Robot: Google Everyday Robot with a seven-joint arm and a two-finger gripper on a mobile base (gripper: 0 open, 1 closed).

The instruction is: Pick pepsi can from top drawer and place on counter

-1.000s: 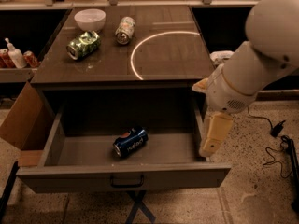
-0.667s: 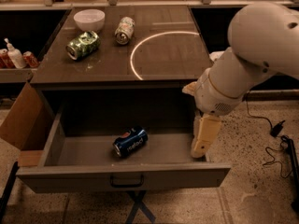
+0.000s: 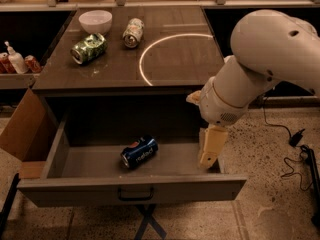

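The pepsi can (image 3: 139,152) lies on its side in the middle of the open top drawer (image 3: 75,194), its label facing up. The drawer is pulled fully out below the counter (image 3: 175,64), which bears a white arc. My gripper (image 3: 209,151) hangs from the big white arm, pointing down into the right end of the drawer. It is well to the right of the can and apart from it, holding nothing that I can see.
A green can (image 3: 89,48), a pale can (image 3: 133,32) and a white bowl (image 3: 95,20) sit at the counter's back left. A cardboard flap (image 3: 22,129) stands left of the drawer. A bottle stands on a left shelf. Cables (image 3: 295,154) lie on the floor at right.
My arm has swung left and the gripper has moved from outside the drawer's right wall to inside its right end. The can has not moved.
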